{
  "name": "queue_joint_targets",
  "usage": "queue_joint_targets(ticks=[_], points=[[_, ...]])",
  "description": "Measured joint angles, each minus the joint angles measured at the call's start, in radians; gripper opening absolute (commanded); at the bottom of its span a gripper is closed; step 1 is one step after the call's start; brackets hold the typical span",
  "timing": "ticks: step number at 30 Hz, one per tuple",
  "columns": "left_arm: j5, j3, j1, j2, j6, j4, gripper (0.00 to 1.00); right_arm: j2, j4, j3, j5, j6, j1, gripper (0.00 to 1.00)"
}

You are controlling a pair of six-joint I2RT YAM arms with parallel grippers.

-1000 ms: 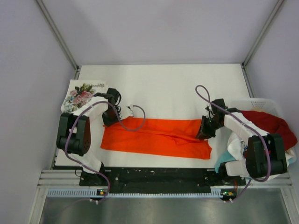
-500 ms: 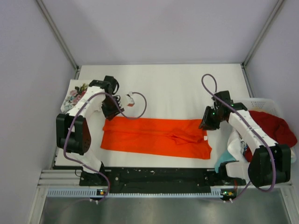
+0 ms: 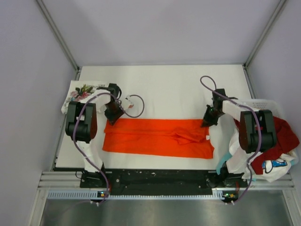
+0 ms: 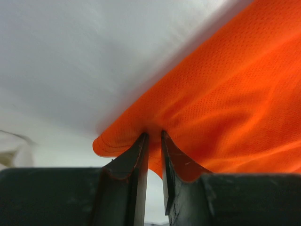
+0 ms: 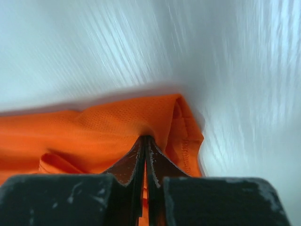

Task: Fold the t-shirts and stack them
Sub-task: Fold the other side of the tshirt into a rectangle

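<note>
Looking from above, you have the orange-red t-shirt (image 3: 157, 138) lying as a long band across the near middle of the tabletop (image 3: 164, 89), with the left pincer (image 3: 114, 115) at its far-left corner and the right pincer (image 3: 207, 118) at its far-right corner. The flower-print t-shirt (image 3: 80, 92) lies far left; the dark red t-shirt (image 3: 280, 132) sits in the basket (image 3: 256, 102). At the left wrist, the pincer is clenched on the orange hem. At the right wrist, likewise. Lift both corners evenly and keep the edge taut while folding.
</note>
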Motion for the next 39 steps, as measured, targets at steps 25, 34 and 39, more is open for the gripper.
queue_joint_targets(ticks=[25,34,39], points=[[-0.044,-0.074,0.049,-0.131,-0.082,0.002,0.3,0.352,-0.009,0.652,0.076,-0.263,0.222,0.0],[-0.043,-0.072,0.049,-0.131,-0.084,-0.007,0.31,0.334,-0.078,0.505,0.153,-0.293,0.291,0.0],[-0.043,-0.072,0.049,-0.13,-0.084,-0.009,0.31,0.201,-0.084,0.391,0.185,-0.278,0.335,0.0]])
